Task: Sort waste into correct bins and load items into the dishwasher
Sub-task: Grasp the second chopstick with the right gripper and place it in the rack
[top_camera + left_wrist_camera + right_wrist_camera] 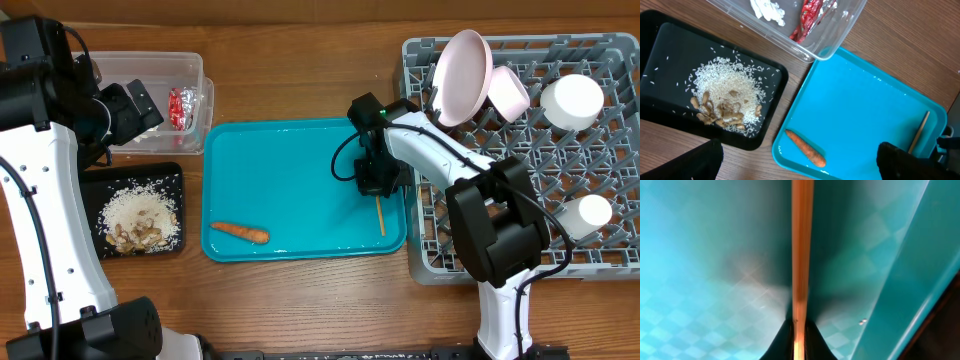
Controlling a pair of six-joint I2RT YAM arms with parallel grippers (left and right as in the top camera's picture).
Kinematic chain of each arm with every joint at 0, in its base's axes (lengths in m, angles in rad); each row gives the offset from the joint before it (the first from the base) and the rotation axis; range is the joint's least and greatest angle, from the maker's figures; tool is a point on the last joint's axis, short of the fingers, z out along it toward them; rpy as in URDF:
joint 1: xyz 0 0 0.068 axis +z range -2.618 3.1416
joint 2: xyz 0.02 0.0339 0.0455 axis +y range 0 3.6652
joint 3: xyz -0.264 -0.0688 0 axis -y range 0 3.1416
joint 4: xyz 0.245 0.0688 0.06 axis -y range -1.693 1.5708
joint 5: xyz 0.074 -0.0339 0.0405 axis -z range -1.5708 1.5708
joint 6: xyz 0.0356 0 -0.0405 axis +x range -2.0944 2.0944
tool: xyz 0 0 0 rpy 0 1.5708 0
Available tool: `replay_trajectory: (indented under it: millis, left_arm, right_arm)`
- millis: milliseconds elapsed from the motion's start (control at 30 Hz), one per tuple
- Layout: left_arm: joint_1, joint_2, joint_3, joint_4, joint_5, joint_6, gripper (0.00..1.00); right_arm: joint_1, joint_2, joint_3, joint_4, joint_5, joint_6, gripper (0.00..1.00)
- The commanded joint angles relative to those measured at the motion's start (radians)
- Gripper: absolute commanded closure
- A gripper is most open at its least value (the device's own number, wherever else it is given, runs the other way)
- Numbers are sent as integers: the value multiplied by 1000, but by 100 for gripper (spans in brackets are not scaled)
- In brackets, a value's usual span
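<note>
1. The right gripper (381, 187) is seen clamped on the upper end of a thin wooden chopstick (381, 216). In the right wrist view the stick is pinched between two dark fingers (776, 349).
2. The chopstick is found inside the teal tray (290, 165), close to the right wall and running roughly parallel to it.
3. A small orange carrot (240, 232) is laid in the same tray near its lower-left corner in the overhead view, well apart from the chopstick.
4. The left gripper (138, 108) is held at the clear tub (196, 68). Its fingers (900, 162) are spread wide and nothing is gripped between them.
5. A shiny red wrapper (180, 107) and a crumpled white paper bit (767, 9) are contained in the tub.
6. White rice (135, 208) and beige food scraps (135, 237) are heaped in the black tray (172, 172), just left of the teal tray.
7. To the right, a pink plate (462, 75) is stood on edge in the grey dish rack (600, 150), with a bowl (508, 90) beside it and two white cups (572, 100) further off.
</note>
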Motion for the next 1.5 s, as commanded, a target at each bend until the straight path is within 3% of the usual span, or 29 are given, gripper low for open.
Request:
replay_trajectory:
  millis: [0,300,433,633,833,1133,1200,1233,1367,1467]
  left_arm:
    - [0,-5,1,-3,11,18,0]
    - [-1,-5,1,-3,11,18,0]
    - [-1,-5,1,-3,14,18,0]
    - [-3,-5,1,-3,26,6,0]
    - [-27,-5,1,-3,26,-5,0]
    - [-92,-5,1,-3,26,-35,0]
    - [-115,-5,0,-5,26,-52,0]
    - [-124,-5,0,-6,26,-64,0]
    - [-174,-5,-5,-18,26,-113,0]
    - [-220,-5,-26,-26,26,-168,0]
  right_arm:
    - [0,7,7,-3,-66,2,96]
    - [-25,-161,101,-101,-60,-7,96]
    - [-77,-314,119,-151,15,-12,96]
    - [-165,-383,118,-239,41,-92,96]
    - [-198,-370,18,-230,24,-137,96]
    - [-205,-369,-188,-70,34,-137,95]
    - [-205,-374,-183,-68,34,-144,75]
    - [-205,-377,-176,-69,34,-147,71]
    - [-205,-406,-109,-68,50,-163,62]
    - [-205,-442,-10,-68,89,-166,50]
